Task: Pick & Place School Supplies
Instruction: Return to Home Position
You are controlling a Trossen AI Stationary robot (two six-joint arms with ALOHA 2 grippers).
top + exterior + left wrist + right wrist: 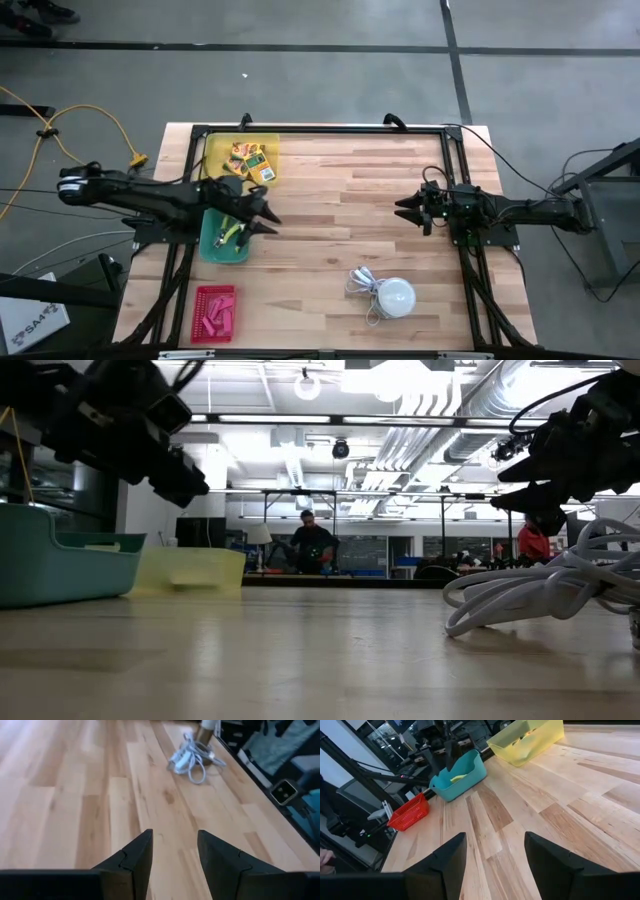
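High view: red basket (214,289) holds pink erasers (216,318), yellow bin (218,150) holds boxes (255,162).

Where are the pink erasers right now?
In the high view, the pink erasers lie inside the red basket at the picture's lower left, just below the teal bin.

Grey floor (300,80), white ceiling ducts (470,400), bright overhead lamps (307,385)
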